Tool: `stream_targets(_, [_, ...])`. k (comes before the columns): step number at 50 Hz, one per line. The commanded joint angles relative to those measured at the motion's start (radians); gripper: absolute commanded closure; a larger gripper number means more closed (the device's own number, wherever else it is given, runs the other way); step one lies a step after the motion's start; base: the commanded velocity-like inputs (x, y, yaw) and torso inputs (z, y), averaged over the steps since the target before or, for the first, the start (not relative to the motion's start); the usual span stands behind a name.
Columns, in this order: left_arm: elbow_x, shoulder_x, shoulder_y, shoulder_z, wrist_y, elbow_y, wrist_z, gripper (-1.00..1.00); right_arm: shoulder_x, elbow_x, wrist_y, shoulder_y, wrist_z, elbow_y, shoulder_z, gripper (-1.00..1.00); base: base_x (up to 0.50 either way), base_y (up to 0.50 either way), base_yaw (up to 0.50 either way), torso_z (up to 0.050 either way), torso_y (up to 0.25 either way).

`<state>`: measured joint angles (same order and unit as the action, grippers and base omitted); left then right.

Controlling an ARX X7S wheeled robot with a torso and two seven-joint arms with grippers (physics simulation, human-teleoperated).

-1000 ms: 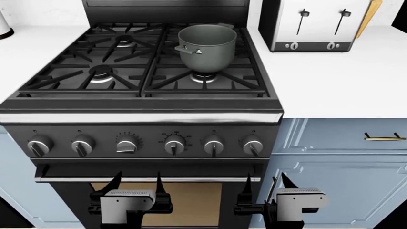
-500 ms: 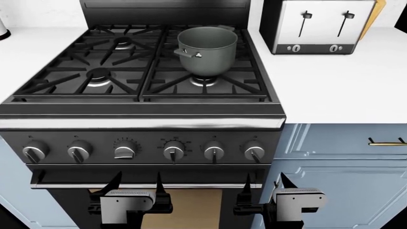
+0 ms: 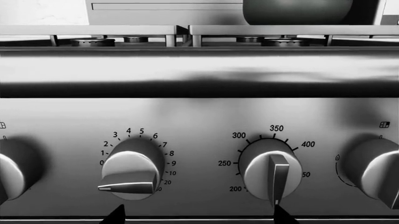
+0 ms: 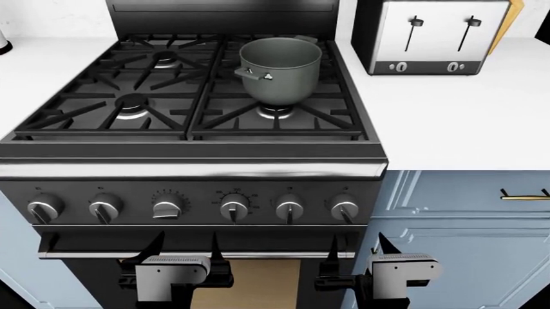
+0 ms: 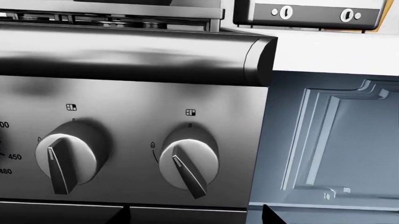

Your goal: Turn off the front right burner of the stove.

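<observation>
The black stove [image 4: 198, 168] fills the head view. The front right burner [image 4: 275, 111] shows its silvery ring under the grate, just in front of the grey pot [image 4: 279, 67], whose base partly covers it. It also shows low under the grate in the left wrist view [image 3: 281, 42]. Six silver knobs line the front; the rightmost knob [image 4: 344, 208] shows in the right wrist view [image 5: 187, 163]. My left gripper [image 4: 185, 248] [image 3: 196, 217] and right gripper [image 4: 359, 248] [image 5: 194, 215] are open and empty, below the knob row, in front of the oven door.
A silver-and-black toaster [image 4: 429, 35] stands on the white counter [image 4: 464, 122] right of the stove. Blue cabinet fronts [image 4: 464, 225] with a brass handle [image 4: 524, 193] lie right of the oven. The oven door handle [image 4: 198, 252] runs behind my fingers.
The head view has shifted: the stove front and knob row sit lower in the picture and nearer my grippers. Both grippers stay open in the same place in the frame.
</observation>
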<state>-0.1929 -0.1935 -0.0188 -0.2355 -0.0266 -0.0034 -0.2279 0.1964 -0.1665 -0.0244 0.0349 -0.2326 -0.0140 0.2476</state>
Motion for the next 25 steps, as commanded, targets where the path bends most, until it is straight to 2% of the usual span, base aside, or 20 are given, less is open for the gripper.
stream_targets(1, [-0.009, -0.004, 0.000, -0.003, 0.002, 0.006, -0.006, -1.00, 0.005, -0.005, -0.054, -0.002, -0.021, 0.047, 0.006, -1.00, 0.00, 0.00, 0.00, 0.000, 0.000])
stream_targets(9, [-0.017, -0.010, 0.012, -0.003, 0.002, 0.029, -0.010, -1.00, 0.007, -0.050, -0.175, 0.018, -0.026, 0.105, 0.008, -1.00, 0.00, 0.00, 0.00, 0.000, 0.000])
stream_targets(25, [-0.023, -0.017, 0.017, -0.010, -0.003, 0.037, -0.016, -1.00, 0.072, -0.008, -0.347, 0.111, -0.016, 0.163, 0.063, -1.00, 0.00, 0.00, 0.00, 0.000, 0.000])
